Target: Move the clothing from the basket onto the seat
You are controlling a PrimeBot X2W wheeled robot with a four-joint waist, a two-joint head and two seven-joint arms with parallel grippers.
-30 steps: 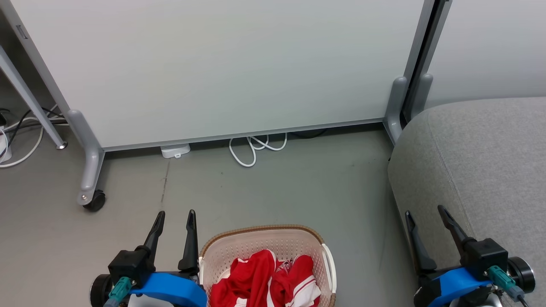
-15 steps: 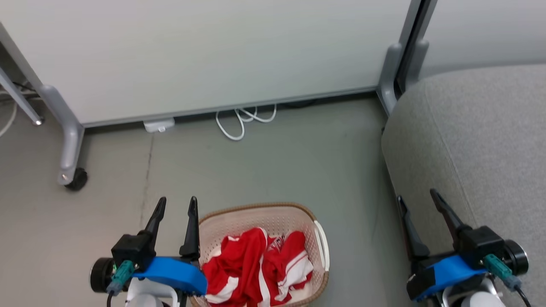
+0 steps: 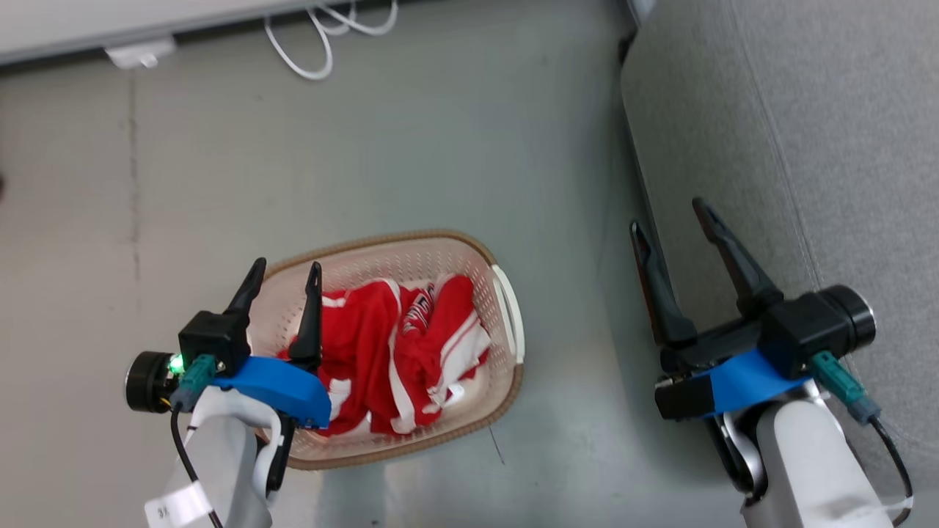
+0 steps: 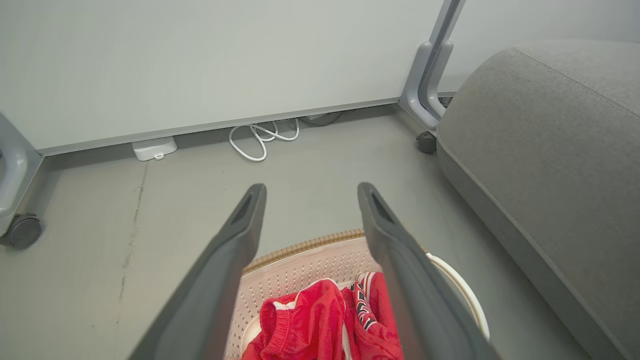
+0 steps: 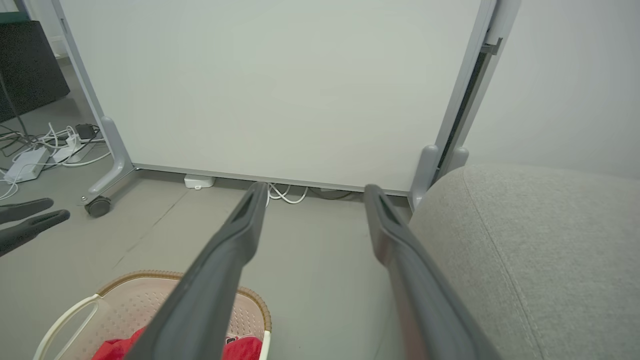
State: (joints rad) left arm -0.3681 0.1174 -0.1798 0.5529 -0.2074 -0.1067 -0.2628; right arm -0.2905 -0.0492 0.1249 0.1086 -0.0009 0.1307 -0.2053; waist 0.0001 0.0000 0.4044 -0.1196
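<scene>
Dark-and-white lettering (image 3: 419,314) on the clothing (image 3: 396,359), too small to read

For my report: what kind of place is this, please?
Probably an office or lab corner, not a home: a wheeled partition panel, white cables on the grey floor, and a grey sofa.

The right gripper (image 5: 312,189) holds its two dark fingers spread wide with nothing between them, pointing over the grey floor (image 5: 310,260) toward a white partition panel (image 5: 275,90) on wheeled legs at the far side. At the near left sits the basket (image 5: 140,302) with the red clothing (image 5: 247,348) inside, and the grey seat (image 5: 525,260) bulks at the right. A looped white cable (image 5: 286,195) lies under the panel.
</scene>
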